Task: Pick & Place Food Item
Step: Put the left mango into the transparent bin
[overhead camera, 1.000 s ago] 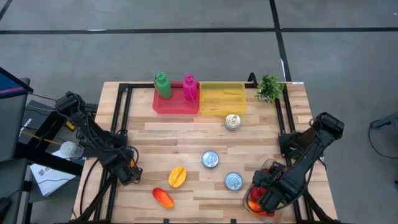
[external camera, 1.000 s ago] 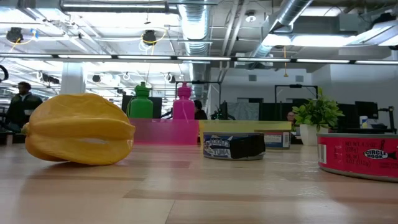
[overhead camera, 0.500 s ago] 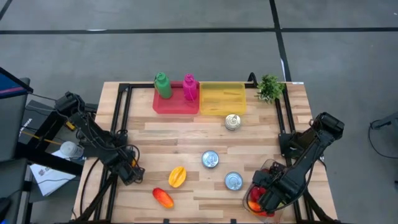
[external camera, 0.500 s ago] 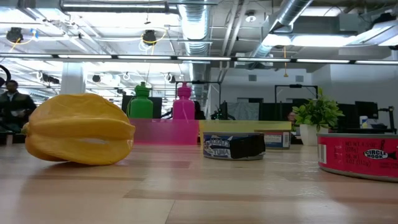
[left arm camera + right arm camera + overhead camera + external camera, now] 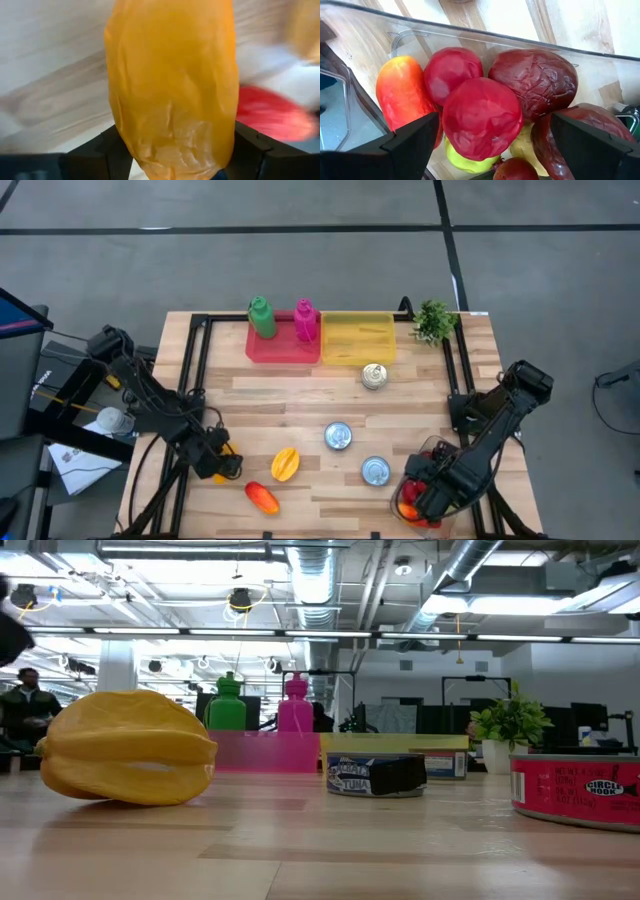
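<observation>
The left hand (image 5: 222,465) is low over the front-left of the desk (image 5: 300,380), and its wrist view fills with an orange-yellow fruit (image 5: 172,85) sitting right between the two fingers (image 5: 107,150), which stand partly apart on either side of it. Whether they actually press it is hard to call from here. Just beside that hand lie a yellow starfruit (image 5: 285,464) and a red-orange mango (image 5: 262,498). The right hand (image 5: 425,498) hovers spread wide, holding nothing, over the clear bin (image 5: 432,448) of fruit at the front-right. Count: three tins (image 5: 338,436), two bottles (image 5: 262,317) in the pink tray (image 5: 282,350), one yellow tray (image 5: 357,338), one small plant (image 5: 433,321).
</observation>
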